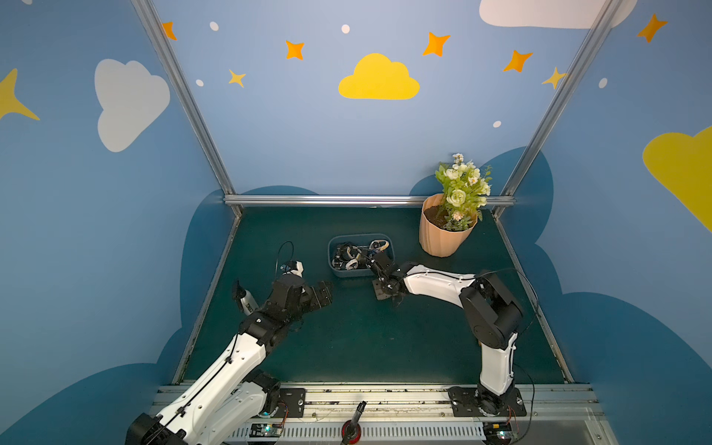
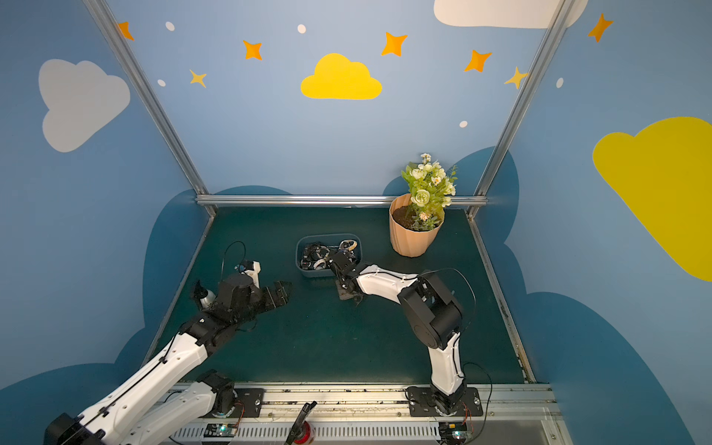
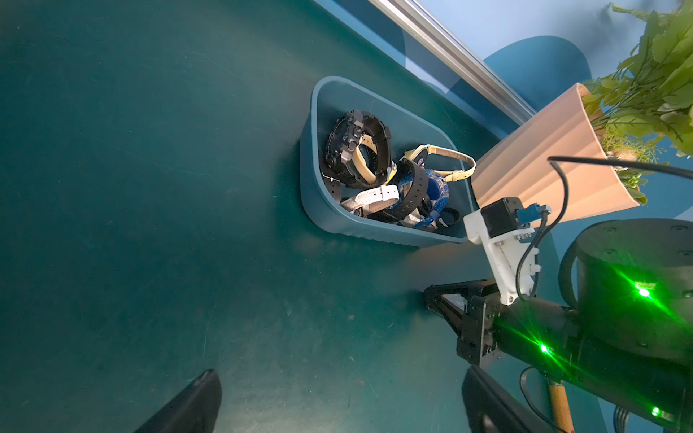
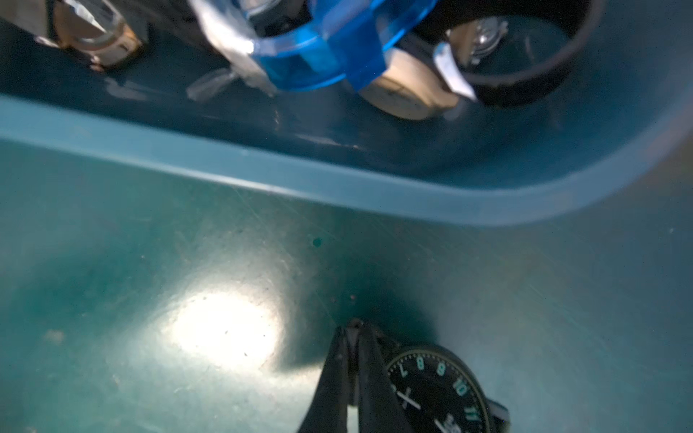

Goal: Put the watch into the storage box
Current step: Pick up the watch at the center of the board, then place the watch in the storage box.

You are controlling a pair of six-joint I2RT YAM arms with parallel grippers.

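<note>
- Right tool point(image 4: 352, 331): the fingers are pressed together. A thin dark strip, apparently the strap, is pinched between the tips.
- Watch point(image 4: 438, 390): black dial with pale green numerals, directly against the right tool's fingers. It sits low over the table point(image 1: 346, 339), outside the storage box point(image 4: 337, 183) and near the box's wall on the robot's side. Whether it rests on the table cannot be determined.
- Storage box: blue-grey, near the middle of the table. It contains a pile of other watches point(image 3: 393, 180) with black, white, cream and blue straps.
- Left tool point(image 3: 339, 375): fingers spread wide, holding nothing, above bare table and well apart from the box.
- Flowerpot point(image 1: 443, 235): peach, ribbed, upright in the far right corner.
</note>
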